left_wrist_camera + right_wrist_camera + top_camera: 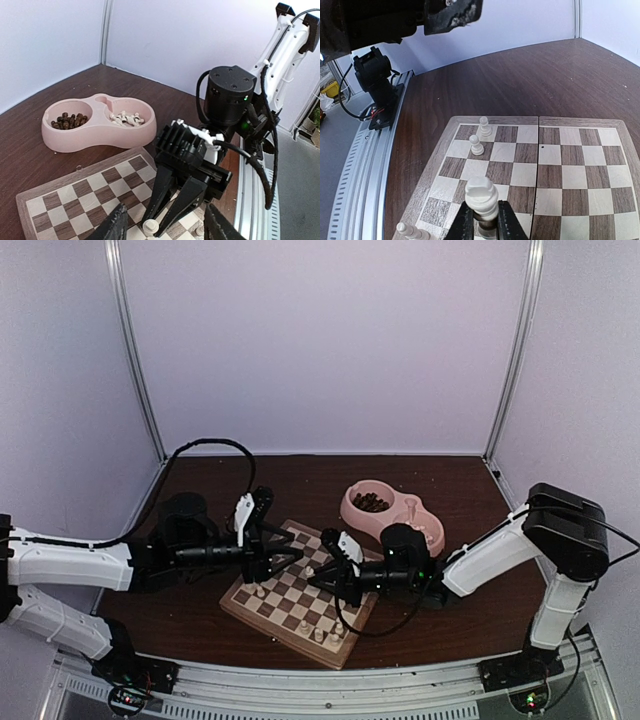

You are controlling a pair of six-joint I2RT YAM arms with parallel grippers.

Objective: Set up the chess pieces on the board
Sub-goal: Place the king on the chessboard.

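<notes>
Lilac-walled cell, dark wood table [300, 475]. Board [292, 600] at centre, both arms over it. Pink double bowl [90, 142] beyond: cream chess pieces [125, 118] in one compartment, dark brown pieces [67, 120] in other. Right gripper [482, 220] clamped on cream piece [481, 192], over board's middle (contact unclear). Left gripper [288, 558] spread partway, empty. Handful of pawns [476, 145] standing, most squares bare. Early stage, judging by bowl.
</notes>
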